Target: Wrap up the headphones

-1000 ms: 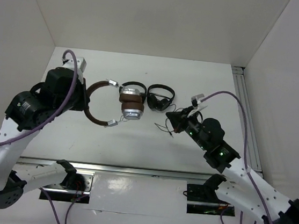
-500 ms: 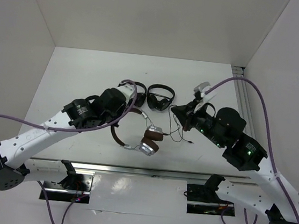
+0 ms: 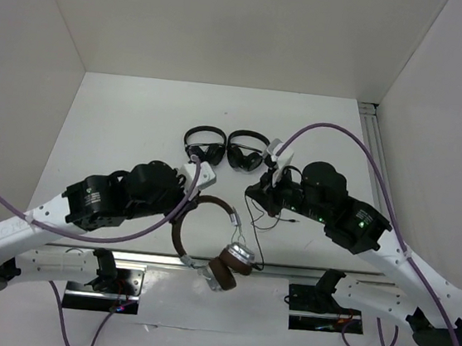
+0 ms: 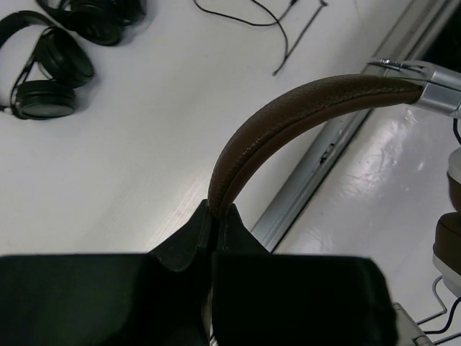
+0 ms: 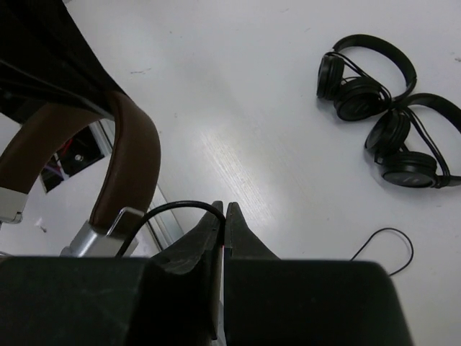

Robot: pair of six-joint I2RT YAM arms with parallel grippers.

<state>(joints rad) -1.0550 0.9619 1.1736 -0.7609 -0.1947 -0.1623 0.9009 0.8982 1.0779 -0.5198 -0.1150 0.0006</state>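
Observation:
The headphones (image 3: 207, 239) with brown headband, brown pads and silver cups hang over the table's near edge. My left gripper (image 3: 196, 192) is shut on the headband (image 4: 302, 108), holding it up; the cups (image 3: 233, 263) dangle low over the metal rail. My right gripper (image 3: 255, 194) is shut on the thin dark cable (image 5: 180, 207), which curves from its fingertips back to the silver cup bracket (image 5: 101, 231). The rest of the cable (image 3: 276, 214) lies in loose loops on the table below the right gripper. The headband also shows in the right wrist view (image 5: 130, 158).
Two small all-black headphones (image 3: 204, 145) (image 3: 247, 151) lie side by side at mid-table, also in the right wrist view (image 5: 360, 79) (image 5: 410, 144). A metal rail (image 3: 154, 259) runs along the table's near edge. White walls enclose the table; a rail (image 3: 381, 173) lines the right side.
My left gripper has carried the headphones from the table's left middle toward the near edge, cups now hanging lowest. My right gripper has moved toward the near edge with the cable.

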